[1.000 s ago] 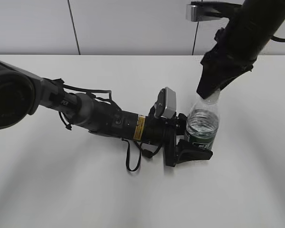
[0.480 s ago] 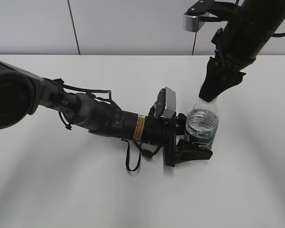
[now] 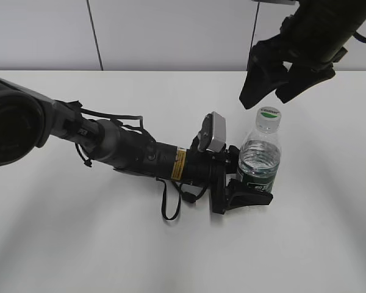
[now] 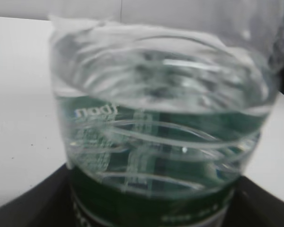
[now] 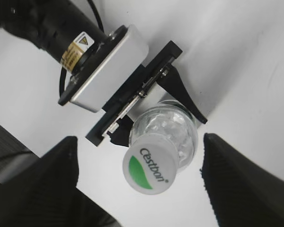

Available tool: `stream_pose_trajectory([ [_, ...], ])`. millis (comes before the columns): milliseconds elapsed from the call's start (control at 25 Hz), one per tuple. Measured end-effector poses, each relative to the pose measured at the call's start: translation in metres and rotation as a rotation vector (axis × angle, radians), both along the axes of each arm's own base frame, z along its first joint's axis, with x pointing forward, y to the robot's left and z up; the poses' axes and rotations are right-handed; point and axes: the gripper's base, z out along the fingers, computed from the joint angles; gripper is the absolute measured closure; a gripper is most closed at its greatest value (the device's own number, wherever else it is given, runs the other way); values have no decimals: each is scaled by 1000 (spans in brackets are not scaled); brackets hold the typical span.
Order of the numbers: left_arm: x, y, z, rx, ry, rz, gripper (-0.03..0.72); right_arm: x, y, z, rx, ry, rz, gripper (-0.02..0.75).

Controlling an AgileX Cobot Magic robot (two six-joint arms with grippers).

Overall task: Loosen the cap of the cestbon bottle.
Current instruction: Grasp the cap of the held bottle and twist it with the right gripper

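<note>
A: Where does the bottle [image 3: 260, 160] stand, and why is it held that way?

B: Upright on the table [image 3: 79, 244], right of centre and nearer the back edge than the front. The left gripper [image 3: 247, 190] clamps it low, at the green label, w/ dark pads on either side of the body in the left wrist view. That's likely to brace it so the bottle can't turn when the cap [image 3: 269, 115] gets twisted.

A: And the cap?

B: On the neck, white w/ a green patch, nothing touching it. Whether it's loosened yet can't be told from the pics.

A: The right gripper [image 3: 274, 87]?

B: Released, jaws spread wide. It hangs above the cap, a bit toward the back edge, fingers pointing down. In the right wrist view the two dark fingers [image 5: 239, 182] sit well apart on either side of the cap [image 5: 150, 163], w/ clear table showing between.

A: Pose of the arms?

B: Left arm lies low and nearly flat across the table from the left edge, wrist level w/ the label. Right arm comes down steeply from the back-right corner, approx. over the bottle top.

A: Read on the step?

B: Looks like a gap between grips on the cap; the hold below makes a twist possible.
</note>
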Motion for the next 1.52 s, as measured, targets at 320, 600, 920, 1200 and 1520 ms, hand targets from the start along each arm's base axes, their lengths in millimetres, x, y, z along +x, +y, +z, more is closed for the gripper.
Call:
stream_pose_trajectory([
  [320,0,0,0,0,0,0,153,0,-2,0,31,161,-392,150],
  [600,0,0,0,0,1,1,153,3,-1,-19,-20,229,-372,180],
  [920,0,0,0,0,3,3,153,3,-1,-19,-25,219,-335,435],
  [1200,0,0,0,0,2,3,153,2,-2,-19,-43,157,-159,435],
  [1520,0,0,0,1,-1,2,153,2,-1,-18,-82,-76,431,435],
])
